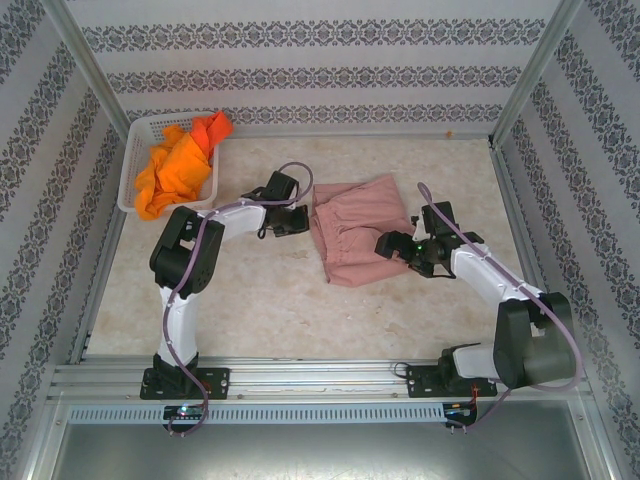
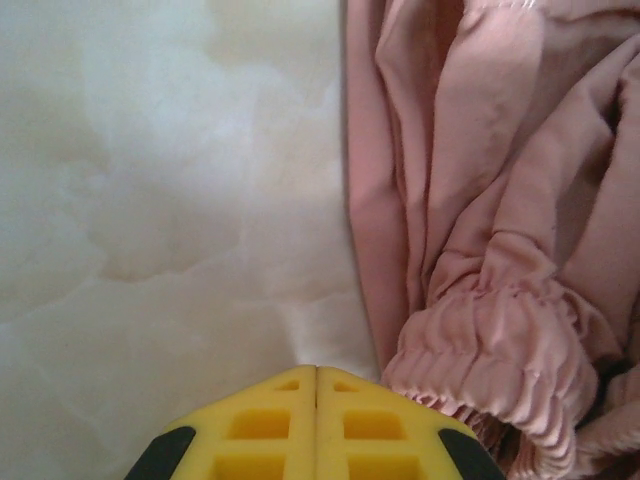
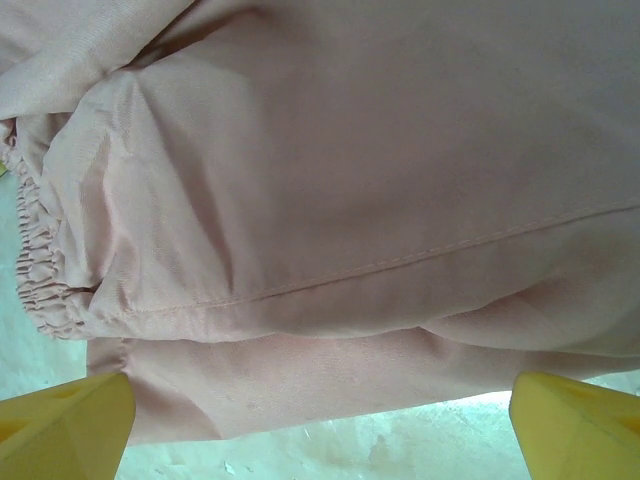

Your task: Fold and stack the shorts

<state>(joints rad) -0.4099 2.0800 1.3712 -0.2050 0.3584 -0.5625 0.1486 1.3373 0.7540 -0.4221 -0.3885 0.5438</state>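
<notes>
Two grippers flank the dusty pink pair of wrinkled cloth shorts (image 1: 355, 228), which lies bunched and seemingly doubled over at the middle of the pale marbled table (image 1: 250, 310). The left gripper (image 1: 298, 222) has its yellow fingers pressed together on nothing, just beside the cloth's left edge near the gathered elastic waistband (image 2: 500, 380). The right gripper (image 1: 388, 243) is spread wide and low at the right hem, probably placed to take that edge for a fold. The bright orange shorts (image 1: 175, 165) are heaped in the white perforated plastic basket (image 1: 127, 175) at the far left, likely waiting their turn.
</notes>
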